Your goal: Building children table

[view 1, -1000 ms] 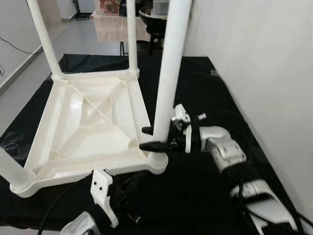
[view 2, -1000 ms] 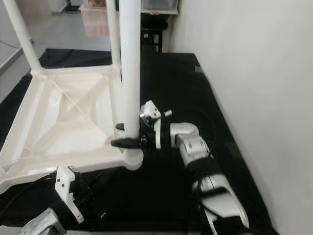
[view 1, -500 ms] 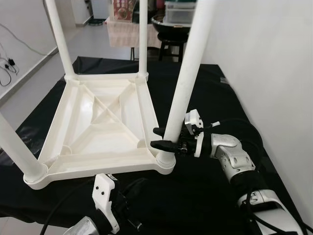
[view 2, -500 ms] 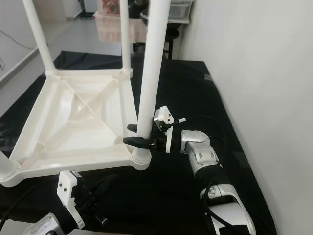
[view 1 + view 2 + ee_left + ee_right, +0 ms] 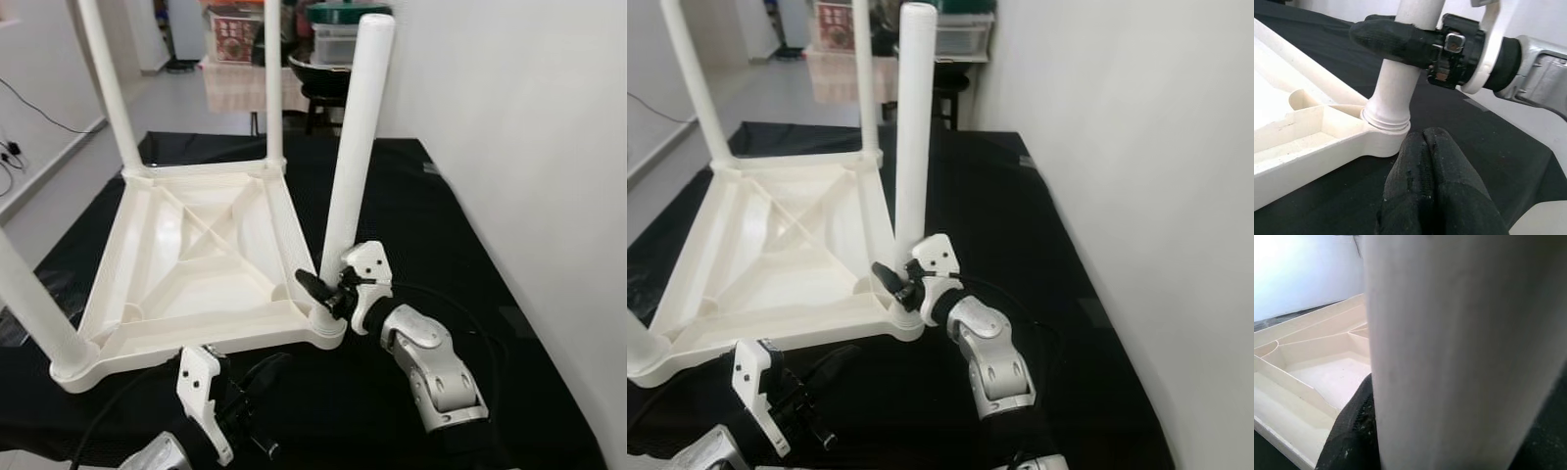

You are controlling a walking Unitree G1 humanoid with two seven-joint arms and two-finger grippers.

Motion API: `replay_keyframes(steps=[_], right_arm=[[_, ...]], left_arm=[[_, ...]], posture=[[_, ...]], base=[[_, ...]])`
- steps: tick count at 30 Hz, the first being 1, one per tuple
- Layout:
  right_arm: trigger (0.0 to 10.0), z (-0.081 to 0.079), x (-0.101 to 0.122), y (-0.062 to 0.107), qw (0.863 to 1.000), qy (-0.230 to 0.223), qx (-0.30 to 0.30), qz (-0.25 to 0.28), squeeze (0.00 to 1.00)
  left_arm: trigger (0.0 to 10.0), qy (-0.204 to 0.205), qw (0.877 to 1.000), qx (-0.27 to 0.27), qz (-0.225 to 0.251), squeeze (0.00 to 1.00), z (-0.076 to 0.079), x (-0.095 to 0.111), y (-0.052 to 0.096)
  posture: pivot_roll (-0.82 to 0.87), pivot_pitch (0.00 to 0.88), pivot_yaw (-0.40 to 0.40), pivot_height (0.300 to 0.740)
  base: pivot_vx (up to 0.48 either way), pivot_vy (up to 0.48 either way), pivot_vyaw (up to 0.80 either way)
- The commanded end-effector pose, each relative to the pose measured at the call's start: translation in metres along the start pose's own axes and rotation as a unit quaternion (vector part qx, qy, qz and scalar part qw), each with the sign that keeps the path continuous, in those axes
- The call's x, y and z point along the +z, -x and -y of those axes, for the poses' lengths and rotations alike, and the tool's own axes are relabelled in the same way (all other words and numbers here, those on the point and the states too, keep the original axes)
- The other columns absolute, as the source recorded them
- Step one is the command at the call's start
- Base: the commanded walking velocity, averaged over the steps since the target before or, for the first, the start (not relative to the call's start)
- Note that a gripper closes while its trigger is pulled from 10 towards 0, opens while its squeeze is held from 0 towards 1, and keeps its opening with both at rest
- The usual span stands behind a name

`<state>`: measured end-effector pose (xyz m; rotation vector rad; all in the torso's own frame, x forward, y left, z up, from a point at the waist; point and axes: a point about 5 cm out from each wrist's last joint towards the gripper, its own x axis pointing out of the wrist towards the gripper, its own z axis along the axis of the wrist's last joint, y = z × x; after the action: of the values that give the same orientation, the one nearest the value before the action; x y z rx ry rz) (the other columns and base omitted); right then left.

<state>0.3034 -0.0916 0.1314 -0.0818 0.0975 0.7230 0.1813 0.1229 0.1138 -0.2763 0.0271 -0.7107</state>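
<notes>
The upturned white table lies on the black-covered bench. At 7 o'clock the left claw hovers pinched together, holding nothing. At 4 o'clock the right claw clamps the near-right leg just above its socket.

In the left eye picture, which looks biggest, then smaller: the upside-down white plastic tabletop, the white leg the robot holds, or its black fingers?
1. Upside-down white plastic tabletop
2. Held white leg
3. Right gripper black fingers, smallest; they sit nearer the camera, so truly small.
</notes>
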Motion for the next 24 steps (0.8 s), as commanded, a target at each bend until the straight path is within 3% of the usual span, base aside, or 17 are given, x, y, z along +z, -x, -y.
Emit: replay_keyframes(steps=[1,2,3,4,6,7,8,9,10,11,14,20,21,22,24], right_arm=[[10.0,-0.005,-0.031,0.007,0.995,-0.04,0.044,-0.076,1.0],[10.0,-0.005,-0.019,0.005,0.994,-0.046,0.089,-0.046,1.0],[10.0,-0.005,-0.019,0.005,0.994,-0.046,0.089,-0.046,1.0],[10.0,-0.005,-0.007,0.006,0.99,-0.043,0.135,-0.018,1.0],[10.0,-0.004,0.002,0.007,0.986,-0.033,0.164,0.002,1.0],[10.0,0.007,0.018,0.01,0.973,-0.023,0.229,0.026,0.91],[10.0,0.007,0.018,0.01,0.973,-0.023,0.229,0.026,0.91],[10.0,0.013,0.022,0.01,0.968,-0.008,0.251,0.026,0.58],[10.0,0.013,0.022,0.01,0.968,-0.008,0.251,0.026,0.58],[10.0,0.018,0.026,0.009,0.962,0.006,0.273,0.023,0.0],[10.0,0.03,0.035,0.004,0.949,0.01,0.316,0.017,0.0],[10.0,0.046,0.041,-0.01,0.95,0.009,0.313,-0.011,0.0],[3.3,0.05,0.042,-0.013,0.949,0.002,0.314,-0.015,0.0],[0.0,0.052,0.044,-0.014,0.947,-0.008,0.322,-0.015,0.0],[0.0,0.053,0.046,-0.014,0.944,-0.016,0.328,-0.013,0.0]], left_arm=[[10.0,0.002,1.0,0.004,-0.007,0.0,-0.002,-0.002,0.0],[10.0,0.003,1.0,0.003,-0.008,0.0,-0.002,-0.002,-0.001],[10.0,0.003,1.0,0.003,-0.008,0.0,-0.002,-0.002,-0.001],[10.0,0.004,1.0,0.002,-0.01,0.0,-0.002,-0.003,-0.001],[10.0,0.005,1.0,0.001,-0.011,0.0,-0.002,-0.003,-0.002],[10.0,0.005,1.0,0.003,-0.013,0.0,-0.002,-0.004,-0.004],[10.0,0.005,1.0,0.003,-0.013,0.0,-0.002,-0.004,-0.004],[10.0,0.004,1.0,0.003,-0.013,0.0,-0.002,-0.004,-0.005],[10.0,0.004,1.0,0.003,-0.013,0.0,-0.002,-0.004,-0.005],[10.0,0.005,1.0,0.003,-0.013,0.0,-0.002,-0.004,-0.005],[10.0,0.005,1.0,0.004,-0.013,0.0,-0.002,-0.005,-0.006],[10.0,0.004,1.0,0.005,-0.015,0.0,-0.002,-0.005,-0.007],[10.0,0.004,1.0,0.005,-0.015,0.0,-0.002,-0.006,-0.007],[10.0,0.004,1.0,0.005,-0.016,0.0,-0.002,-0.006,-0.007],[10.0,0.004,1.0,0.005,-0.016,0.0,-0.002,-0.006,-0.007]], posture=[[0.04,0.06,-0.054,0.74],[0.04,0.057,-0.052,0.74],[0.04,0.057,-0.052,0.74],[0.04,0.055,-0.052,0.74],[0.04,0.053,-0.054,0.74],[0.05,0.046,-0.06,0.74],[0.05,0.046,-0.06,0.74],[0.05,0.045,-0.061,0.74],[0.05,0.045,-0.061,0.74],[0.05,0.043,-0.065,0.74],[0.06,0.039,-0.069,0.74],[0.06,0.036,-0.072,0.74],[0.07,0.034,-0.076,0.74],[0.07,0.034,-0.076,0.74],[0.07,0.034,-0.076,0.74]], base=[[0.0,0.0,0.0],[0.0,0.0,0.0],[0.0,0.0,0.0],[0.0,0.0,0.0],[0.0,0.0,0.0],[0.0,0.0,0.0],[0.0,0.0,0.0],[0.0,0.0,0.0],[0.0,0.0,0.0],[0.0,0.0,0.0],[0.0,0.0,0.0],[0.0,0.0,0.0],[0.0,0.0,0.0],[0.0,0.0,0.0],[0.0,0.0,0.0]])
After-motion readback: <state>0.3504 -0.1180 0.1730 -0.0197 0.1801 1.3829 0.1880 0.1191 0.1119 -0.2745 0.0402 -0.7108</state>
